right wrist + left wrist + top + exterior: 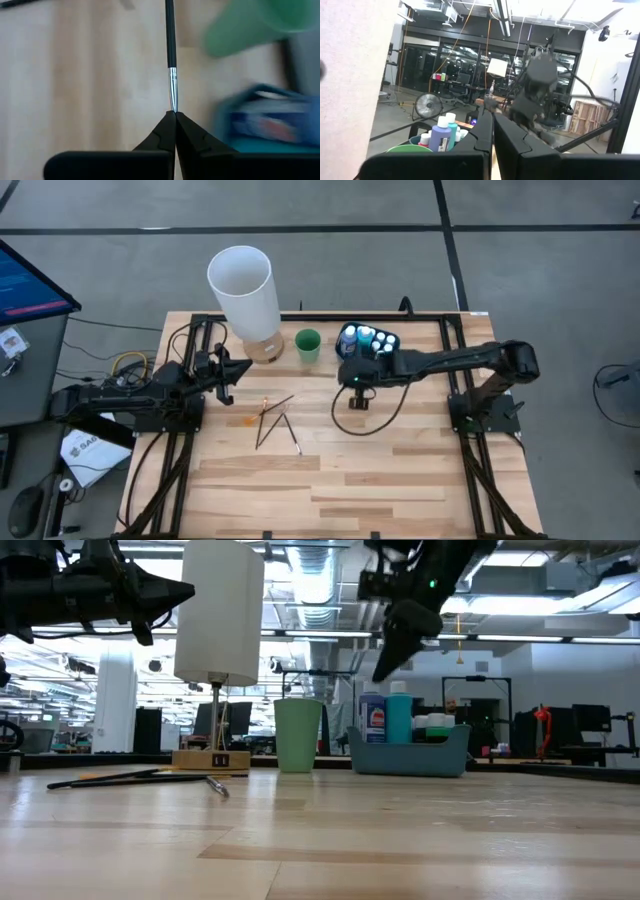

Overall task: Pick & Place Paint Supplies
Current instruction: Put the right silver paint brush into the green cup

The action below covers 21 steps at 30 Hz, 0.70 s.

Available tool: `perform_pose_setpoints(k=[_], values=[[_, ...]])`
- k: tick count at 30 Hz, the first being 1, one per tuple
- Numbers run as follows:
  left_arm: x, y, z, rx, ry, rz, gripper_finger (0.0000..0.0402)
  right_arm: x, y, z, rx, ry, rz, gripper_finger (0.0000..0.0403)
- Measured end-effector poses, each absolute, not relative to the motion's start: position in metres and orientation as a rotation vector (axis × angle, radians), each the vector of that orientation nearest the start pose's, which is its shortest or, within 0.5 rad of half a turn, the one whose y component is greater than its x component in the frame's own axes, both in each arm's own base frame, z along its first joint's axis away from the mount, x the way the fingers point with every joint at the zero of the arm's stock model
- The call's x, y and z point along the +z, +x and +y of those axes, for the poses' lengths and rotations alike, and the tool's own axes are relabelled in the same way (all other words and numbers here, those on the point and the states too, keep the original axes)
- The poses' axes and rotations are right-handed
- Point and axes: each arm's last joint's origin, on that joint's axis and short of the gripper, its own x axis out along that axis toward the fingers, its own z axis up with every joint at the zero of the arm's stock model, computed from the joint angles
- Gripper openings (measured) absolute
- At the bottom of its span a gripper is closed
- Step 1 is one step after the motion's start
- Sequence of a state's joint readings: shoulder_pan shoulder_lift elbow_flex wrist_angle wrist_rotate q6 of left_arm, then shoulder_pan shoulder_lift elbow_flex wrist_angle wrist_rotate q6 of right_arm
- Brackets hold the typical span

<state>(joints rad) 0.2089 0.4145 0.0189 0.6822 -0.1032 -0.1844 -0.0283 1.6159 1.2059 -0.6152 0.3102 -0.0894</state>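
My right gripper (350, 377) hangs high over the table, in front of the blue tray (392, 348), shut on a thin black brush (170, 35) with a silver ferrule. The tray holds several white-capped paint bottles (367, 335), seen standing upright in the low view (398, 712). A few more brushes (275, 420) lie flat and crossed on the wood at the table's middle, also low at the left (130, 778). A green cup (308, 344) stands left of the tray. My left gripper (240, 368) waits shut at the left, raised, beside the lamp. My right gripper pinches the brush by its ferrule end (173, 106) between the free ends of its two fingers. The brush sticks out to one side of the fingertips, crosswise to them. The fingers slant down toward the table (385, 660), and nothing under them reaches the wood.
A lamp with a tall white shade (242, 280) on a wooden base (212, 759) stands at the back left, close to my left gripper. Black frame rails (470, 460) run along both table sides. The near half of the table is bare wood (340, 490).
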Motion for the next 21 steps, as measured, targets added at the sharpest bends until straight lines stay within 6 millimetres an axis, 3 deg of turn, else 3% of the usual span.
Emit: perform_pose_setpoints(k=[10, 14, 21], values=[[0.198, 0.117, 0.028, 0.282, -0.166, -0.315, 0.0002, 0.302, 0.339, -0.03, -0.555, -0.627, 1.077, 0.0], [0.198, 0.117, 0.028, 0.282, -0.167, -0.316, 0.0002, 0.301, 0.351, -0.038, -0.615, -0.835, 1.156, 0.0], [0.198, 0.118, 0.028, 0.282, -0.167, -0.314, 0.0002, 0.271, 0.367, -0.046, -0.613, -1.188, 1.407, 0.0]])
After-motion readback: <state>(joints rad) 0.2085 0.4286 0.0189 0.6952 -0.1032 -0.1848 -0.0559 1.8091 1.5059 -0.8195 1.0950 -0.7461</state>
